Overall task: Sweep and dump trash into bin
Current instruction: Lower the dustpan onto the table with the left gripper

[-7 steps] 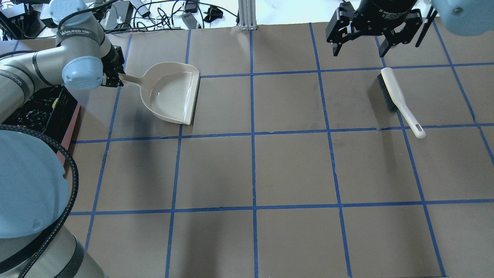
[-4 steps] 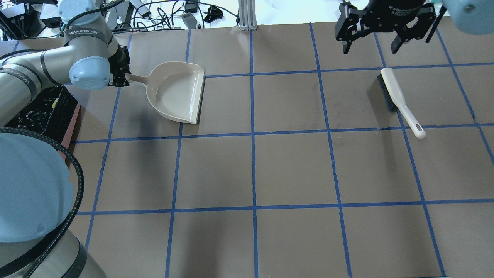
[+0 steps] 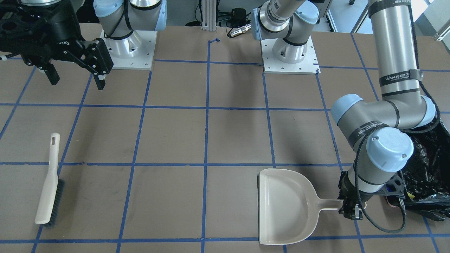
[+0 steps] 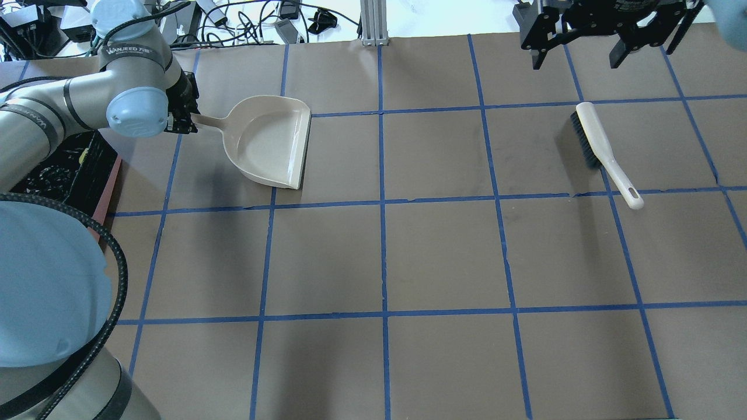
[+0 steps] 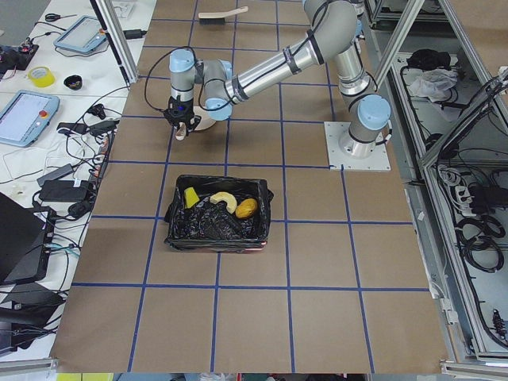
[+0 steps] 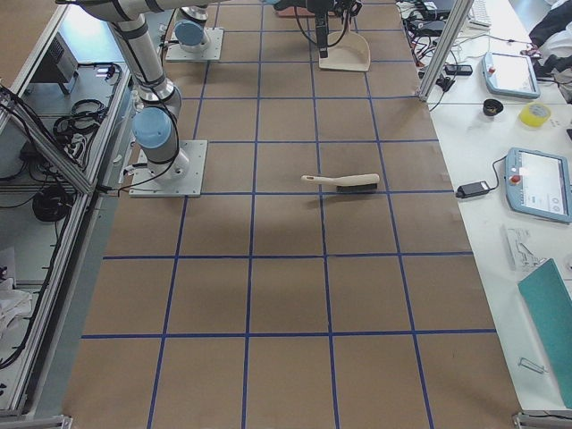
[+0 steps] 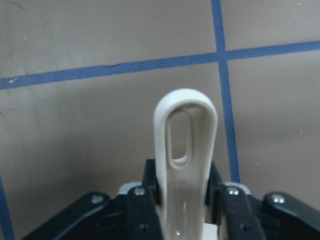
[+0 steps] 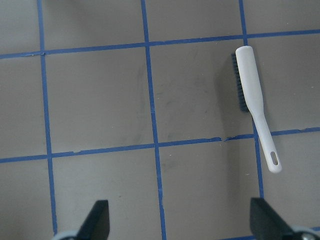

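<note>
My left gripper is shut on the handle of the empty beige dustpan, which is level and low over the table at the far left; the wrist view shows the handle clamped between the fingers. The pink bin with a black bag stands beside that arm. In it lie the trash pieces: a yellow-green wedge, a croissant-like piece and a golden-brown lump. My right gripper is open and empty, high above the far right of the table.
A beige hand brush with dark bristles lies on the table at the right, below and in front of the right gripper; it also shows in the right wrist view. The bin's black bag sits at the table's left edge.
The left gripper held the dustpan almost still. The right gripper moved farther back and to the right, away from the brush.
</note>
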`<state>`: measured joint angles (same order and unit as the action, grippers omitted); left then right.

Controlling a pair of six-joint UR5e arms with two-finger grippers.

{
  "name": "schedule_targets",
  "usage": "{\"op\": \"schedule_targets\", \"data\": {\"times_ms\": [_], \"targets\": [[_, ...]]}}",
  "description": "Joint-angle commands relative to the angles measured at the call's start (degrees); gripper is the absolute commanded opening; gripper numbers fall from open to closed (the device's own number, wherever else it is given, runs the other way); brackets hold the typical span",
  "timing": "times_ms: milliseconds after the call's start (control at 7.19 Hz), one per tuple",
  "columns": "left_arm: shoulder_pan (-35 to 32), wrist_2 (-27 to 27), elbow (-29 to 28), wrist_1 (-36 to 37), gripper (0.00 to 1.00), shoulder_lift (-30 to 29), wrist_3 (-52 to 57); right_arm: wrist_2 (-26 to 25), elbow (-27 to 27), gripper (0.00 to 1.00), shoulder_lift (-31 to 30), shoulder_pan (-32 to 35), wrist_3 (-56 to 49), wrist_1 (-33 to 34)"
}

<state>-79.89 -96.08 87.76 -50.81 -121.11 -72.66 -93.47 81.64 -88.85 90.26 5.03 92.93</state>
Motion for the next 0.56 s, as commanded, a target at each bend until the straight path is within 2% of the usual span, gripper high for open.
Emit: {"op": "schedule_targets", "data": {"times_ms": [0,139,278,417], "targets": [[0.0,0.3,0.1,-0.1,0.12,0.0,-3.3,-0.1,0.0,1.00,3.4,-1.7,0.0,1.3],[0.0,0.3,0.2,-0.2,0.13,0.4,-2.8,0.9,-0.1,1.00,3.7,-2.4,0.3,2.7],[0.0,0.2,1.4,-0.2,0.22,0.9,-2.5,1.2,0.0,1.00,2.9,-2.0,0.4,2.2],[-0.1,0.2,2.1,-0.2,0.22,1.1,-2.5,0.9,0.7,1.00,2.6,-1.9,-0.4,0.9]]}}
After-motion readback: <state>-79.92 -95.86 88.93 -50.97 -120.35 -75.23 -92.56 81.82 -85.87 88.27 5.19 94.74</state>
